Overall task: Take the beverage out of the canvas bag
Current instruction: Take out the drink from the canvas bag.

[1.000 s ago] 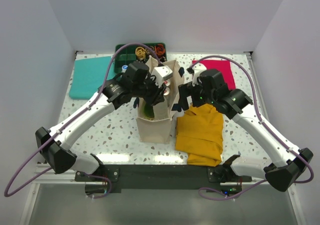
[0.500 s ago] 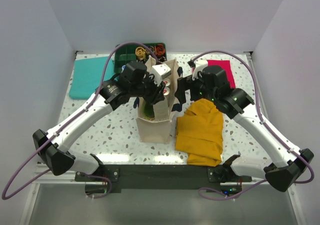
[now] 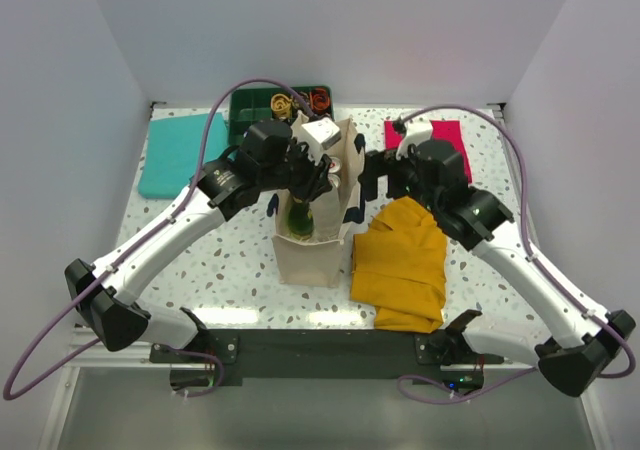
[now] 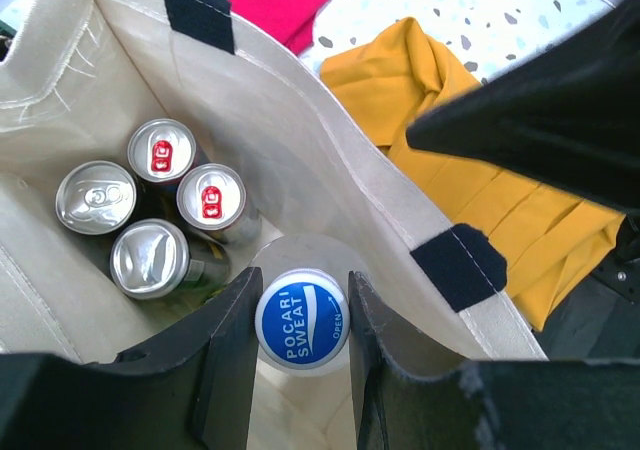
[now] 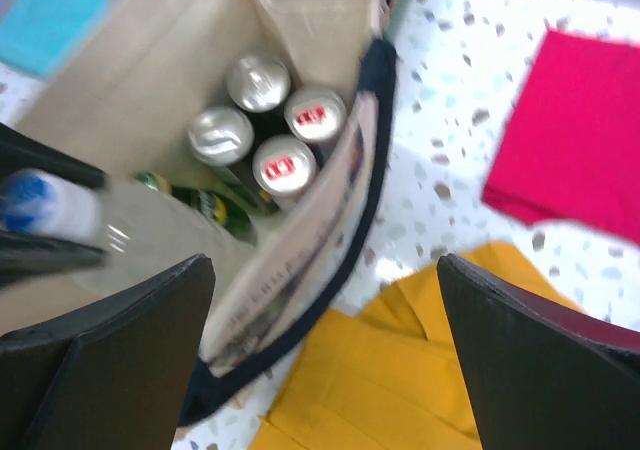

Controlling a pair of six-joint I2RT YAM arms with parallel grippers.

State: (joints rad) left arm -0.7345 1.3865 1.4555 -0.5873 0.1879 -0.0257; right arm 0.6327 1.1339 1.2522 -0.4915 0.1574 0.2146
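While the canvas bag (image 3: 312,245) stands upright in the middle of the bench (image 3: 230,260) with its mouth open, the left jaws reach down into it from the left side. They are clamped on the top of the bottle (image 4: 302,325), with one dark finger (image 4: 235,360) pressed to each side of the round blue cap, which reads Pocari Sweat. The bottle's clear body is down inside the bag, in the nearer half, and its cap sits close under the right-hand wall. From the right wrist view the bottle looks tilted, with its cap leaning towards the left wall.

Four cans (image 4: 149,258) stand together on the bag's floor in the farther half, just beside the bottle. Two of them have red tabs. I cannot tell whether any can touches the bottle.

The right jaws stand wide apart and hold nothing. They hover just outside the bag's right rim, above its navy strap handle (image 5: 372,170), and do not touch the fabric.

A mustard-yellow cloth (image 3: 402,265) lies crumpled on the bench against the bag's right side. A red cloth (image 3: 445,135) lies flat beyond it, near the far right corner. A teal cloth (image 3: 178,155) lies at the far left, well apart from the bag. A green tray (image 3: 250,105) with small coloured items sits behind the bag at the far edge.
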